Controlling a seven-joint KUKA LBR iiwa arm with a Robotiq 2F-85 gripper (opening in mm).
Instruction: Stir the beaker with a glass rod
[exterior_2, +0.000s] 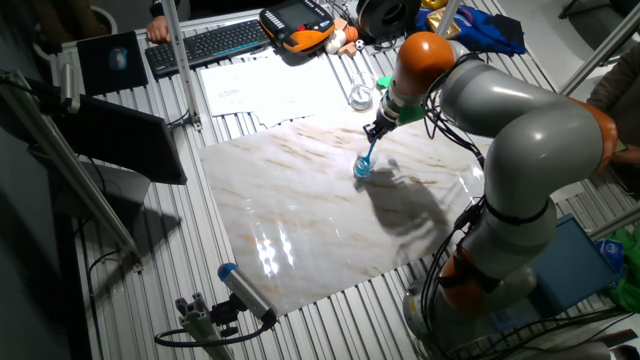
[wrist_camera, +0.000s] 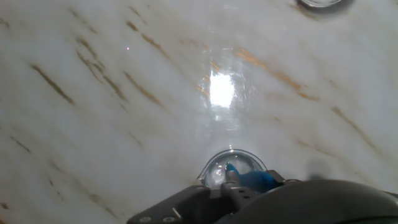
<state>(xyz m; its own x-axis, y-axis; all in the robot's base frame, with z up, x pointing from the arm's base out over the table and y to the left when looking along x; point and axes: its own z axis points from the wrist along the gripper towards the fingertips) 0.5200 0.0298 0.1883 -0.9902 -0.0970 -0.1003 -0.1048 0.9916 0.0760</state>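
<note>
Fixed view, centre right: the gripper (exterior_2: 378, 128) is opening around the glass rod (exterior_2: 368, 152), which slants down into the beaker (exterior_2: 362, 167); in the hand view the beaker (wrist_camera: 232, 167) sits at bottom centre with the rod's blue tip (wrist_camera: 231, 168) inside its rim. The beaker stands on the marble slab (exterior_2: 300, 215), well inside every slab edge, with bare slab open on all sides. Nearest neighbours lie toward the top of the frame: a clear glass vessel (exterior_2: 360, 97) beyond the slab's upper edge, papers (exterior_2: 265, 85) and a keyboard (exterior_2: 208, 42).

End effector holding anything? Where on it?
No: the end effector is opening around the glass rod at its upper end, its lower tip in the beaker.
</note>
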